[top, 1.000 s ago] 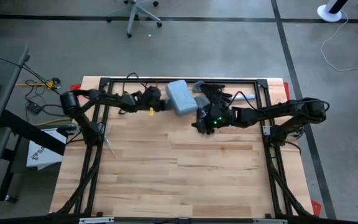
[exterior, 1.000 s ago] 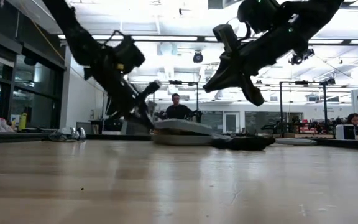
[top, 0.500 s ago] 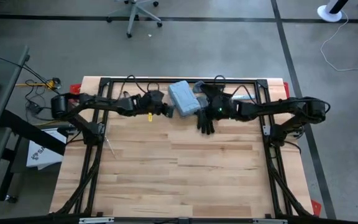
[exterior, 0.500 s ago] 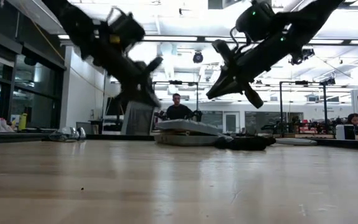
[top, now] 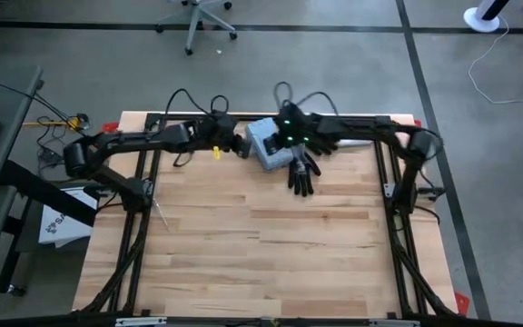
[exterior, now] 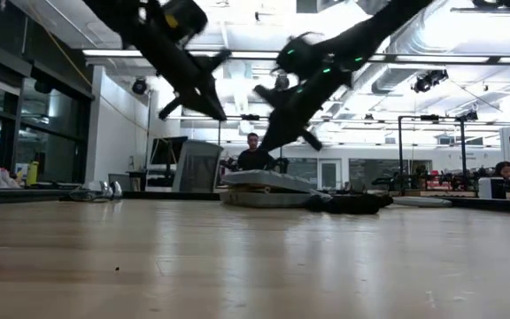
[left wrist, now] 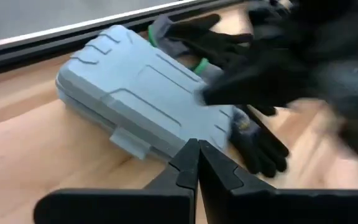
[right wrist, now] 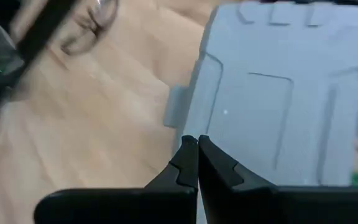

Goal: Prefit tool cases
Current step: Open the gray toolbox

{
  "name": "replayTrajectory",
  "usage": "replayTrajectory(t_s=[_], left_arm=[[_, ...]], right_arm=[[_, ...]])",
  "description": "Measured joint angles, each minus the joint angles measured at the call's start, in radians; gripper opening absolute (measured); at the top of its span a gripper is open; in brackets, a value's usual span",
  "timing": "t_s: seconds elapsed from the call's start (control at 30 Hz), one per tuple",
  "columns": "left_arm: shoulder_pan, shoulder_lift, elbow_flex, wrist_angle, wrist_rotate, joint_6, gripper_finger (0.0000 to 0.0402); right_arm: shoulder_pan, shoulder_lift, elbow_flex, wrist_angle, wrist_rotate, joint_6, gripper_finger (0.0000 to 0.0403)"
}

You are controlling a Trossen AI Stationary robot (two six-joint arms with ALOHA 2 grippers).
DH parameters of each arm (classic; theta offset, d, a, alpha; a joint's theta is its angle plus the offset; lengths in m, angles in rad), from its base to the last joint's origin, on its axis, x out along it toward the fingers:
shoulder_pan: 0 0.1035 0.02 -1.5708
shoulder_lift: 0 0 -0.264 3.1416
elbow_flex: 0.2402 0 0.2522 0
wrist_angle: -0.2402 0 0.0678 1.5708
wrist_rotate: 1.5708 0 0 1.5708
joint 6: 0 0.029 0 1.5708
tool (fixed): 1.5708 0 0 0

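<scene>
Flat grey-blue case (top: 263, 143), rounded corners, latch tab on its long edge, lies at the table's (top: 261, 245) far edge beside black gloves (top: 303, 171). Left gripper (top: 240, 144) sits just beside it, fingers pressed together. Right gripper (top: 284, 138) hovers over it, pinched closed too.

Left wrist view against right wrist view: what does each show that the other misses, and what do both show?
Only the left wrist view shows the black-and-grey work gloves beside and behind the case, the shut left gripper, and the right arm blurred above the gloves. Only the right wrist view clearly shows the shut right gripper hanging over the case's lid. Both show the flat grey-blue rectangular plastic tool case closed on the wooden table, its small latch tab facing the camera.
</scene>
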Motion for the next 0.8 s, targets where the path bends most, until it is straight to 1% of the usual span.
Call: replayTrajectory(t_s=[0.1, 0.2, 0.27, 0.37, 0.5, 0.6, 0.63, 0.73, 0.8], left_arm=[[-0.029, -0.050, 0.001, -0.129, -0.077, 0.008, 0.0000], [-0.055, -0.104, -0.002, -0.220, -0.148, 0.023, 0.0000], [-0.065, -0.140, 0.000, -0.261, -0.171, 0.026, 0.0000], [-0.077, -0.167, -0.001, -0.304, -0.203, 0.034, 0.0000], [-0.079, -0.179, 0.000, -0.317, -0.209, 0.056, 0.0000], [-0.084, -0.161, -0.001, -0.326, -0.183, 0.063, 0.0000], [-0.089, -0.155, -0.001, -0.326, -0.176, 0.064, 0.0000], [-0.111, -0.135, -0.001, -0.329, -0.141, 0.076, 0.0000], [-0.132, -0.119, -0.001, -0.332, -0.114, 0.085, 0.0000]], right_arm=[[0.000, 0.104, 0.112, -0.122, 0.007, -0.054, 0.0000], [0.008, 0.164, 0.167, -0.199, -0.024, -0.097, 0.0000], [0.027, 0.173, 0.166, -0.215, -0.048, -0.100, 0.0000], [0.100, 0.157, 0.134, -0.224, -0.049, -0.092, 0.0000], [0.229, 0.134, 0.106, -0.240, -0.105, -0.063, 0.0000], [0.337, 0.120, 0.087, -0.250, -0.111, -0.026, 0.0000], [0.373, 0.114, 0.077, -0.247, -0.097, -0.012, 0.0000], [0.483, 0.064, 0.024, -0.230, -0.009, 0.067, 0.0000], [0.550, 0.003, -0.030, -0.218, 0.042, 0.136, 0.0000]])
